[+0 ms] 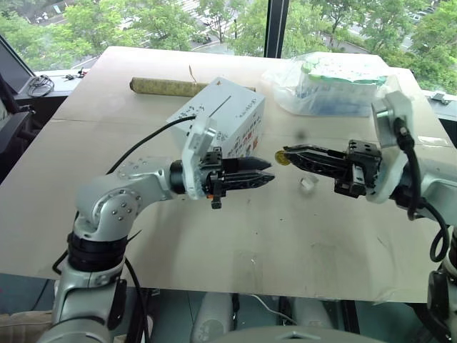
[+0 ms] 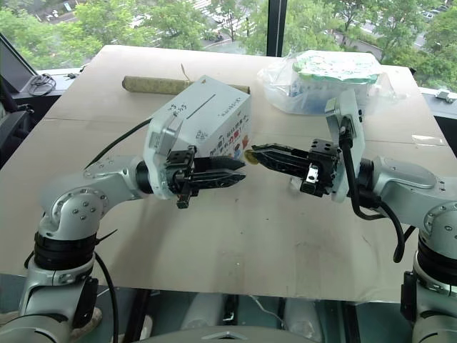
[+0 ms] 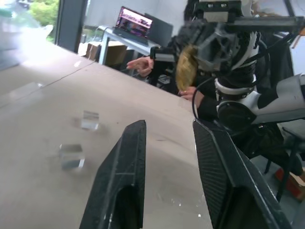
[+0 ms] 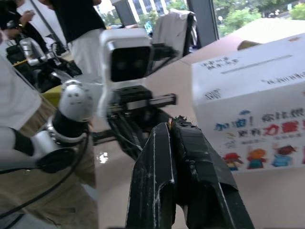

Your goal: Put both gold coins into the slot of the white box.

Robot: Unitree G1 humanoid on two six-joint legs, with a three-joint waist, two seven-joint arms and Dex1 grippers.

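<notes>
Overhead, left eye view: broad beige tabletop with both arms raised above it, grippers pointing at each other in front of the white cardboard box with black handwriting and small colourful pictures. Right gripper, two black fingers pressed together, pinches a small shiny gold coin at its tips; coin sits just beside the box's picture side, off the table. Left gripper faces the coin, tips near it but apart, fingers parted a little and empty. Thin dark slot runs across the box's top face. Behind the box, a long brownish roll; beside it, a clear plastic bag with green-white contents. One small clear plastic block lies on the table below the right gripper. Right eye view: same layout, coin between the two grippers' tips. Left wrist view: own fingers stand with a gap between them; beyond, the coin held by the other gripper; two clear blocks on the table; a person's hand in the background. Right wrist view: own fingers clamped together, a gold sliver of coin at the tip; box with slot just beside.
</notes>
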